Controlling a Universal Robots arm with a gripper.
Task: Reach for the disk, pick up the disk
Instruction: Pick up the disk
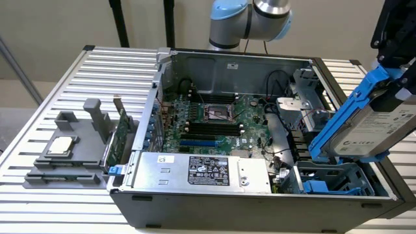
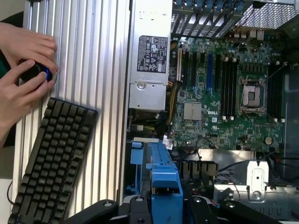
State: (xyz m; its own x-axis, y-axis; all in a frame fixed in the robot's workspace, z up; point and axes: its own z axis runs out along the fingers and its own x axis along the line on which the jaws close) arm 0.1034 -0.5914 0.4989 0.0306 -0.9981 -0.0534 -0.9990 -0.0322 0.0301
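In the exterior view, a grey holder (image 1: 71, 161) sits on the ribbed metal table (image 1: 39, 97) at about 9 o'clock. A small square chip (image 1: 60, 145) rests on top of it. Just beside the holder, a green card (image 1: 120, 134) stands on its edge against the wall of the big open computer case (image 1: 260, 214). Inside the case, near 6 o'clock, lies a silver box (image 1: 201, 170) with a black label. Behind it, in the middle, is the green board (image 1: 215, 122) with its black slots. The robot arm (image 1: 250, 19) shows at 12 o'clock, behind the case. At about 5 o'clock, in the case's corner, is a bay (image 1: 331, 180) with blue parts in it. The disk (image 1: 380, 129) is at 3 o'clock. It is up in the air above that bay, tilted, with its blue rails around it and its white label showing. The black gripper (image 1: 400, 73) comes down from about 2 o'clock. It is closed tight on the disk and holds it up. In the wrist view, a person's hands (image 2: 23, 65) hold a small dark thing with a blue ring at the edge of the table. A black keyboard (image 2: 51, 158) lies just beside the hands. In the same view, the disk's blue rail (image 2: 164, 182) sits between the gripper's black fingers (image 2: 133, 210), with the open case below it.
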